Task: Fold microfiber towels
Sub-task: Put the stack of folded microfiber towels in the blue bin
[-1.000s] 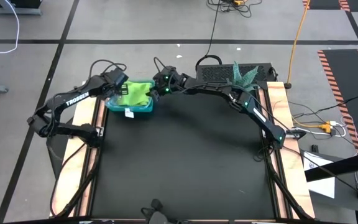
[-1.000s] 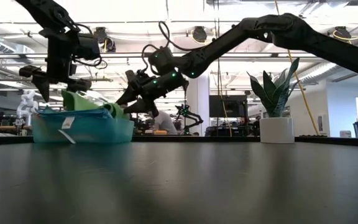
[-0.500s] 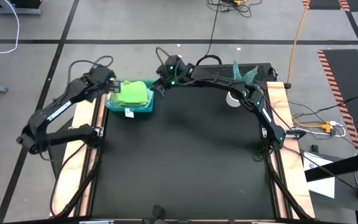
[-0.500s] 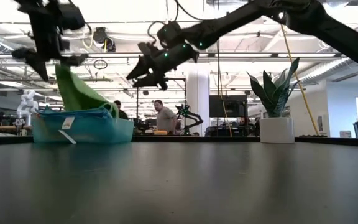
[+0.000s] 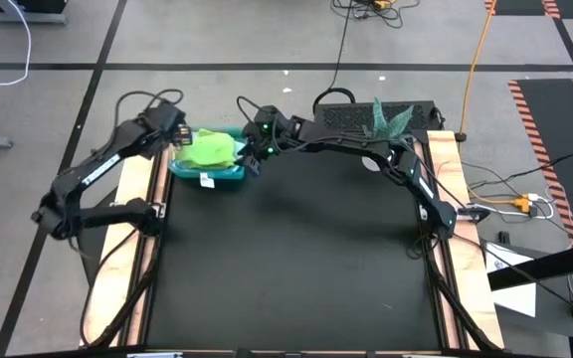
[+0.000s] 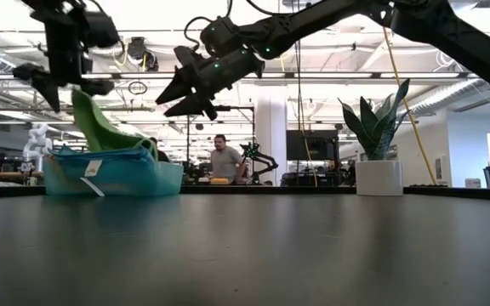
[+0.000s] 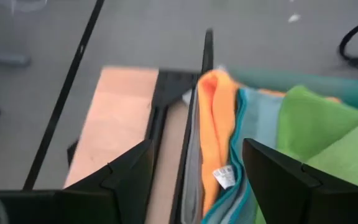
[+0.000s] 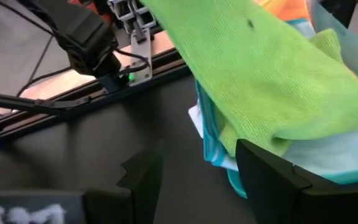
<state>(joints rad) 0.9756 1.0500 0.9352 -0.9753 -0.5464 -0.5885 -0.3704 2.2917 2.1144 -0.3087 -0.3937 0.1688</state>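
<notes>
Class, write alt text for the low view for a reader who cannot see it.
The left claw hovers open above a green towel in a teal tray on the dark table. The right claw hovers open beside it; a potted plant stands behind.

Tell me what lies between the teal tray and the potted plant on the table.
Nothing: in the low view, bare black table runs from the teal tray to the potted plant; the right gripper only hangs above.

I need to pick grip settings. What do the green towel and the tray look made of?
Green towel: soft, matte, fuzzy woven cloth, probably microfiber; it drapes and creases where it hangs out of the tray. Tray: rigid, smooth teal plastic, by the look; its walls are slightly see-through and keep straight edges.
</notes>
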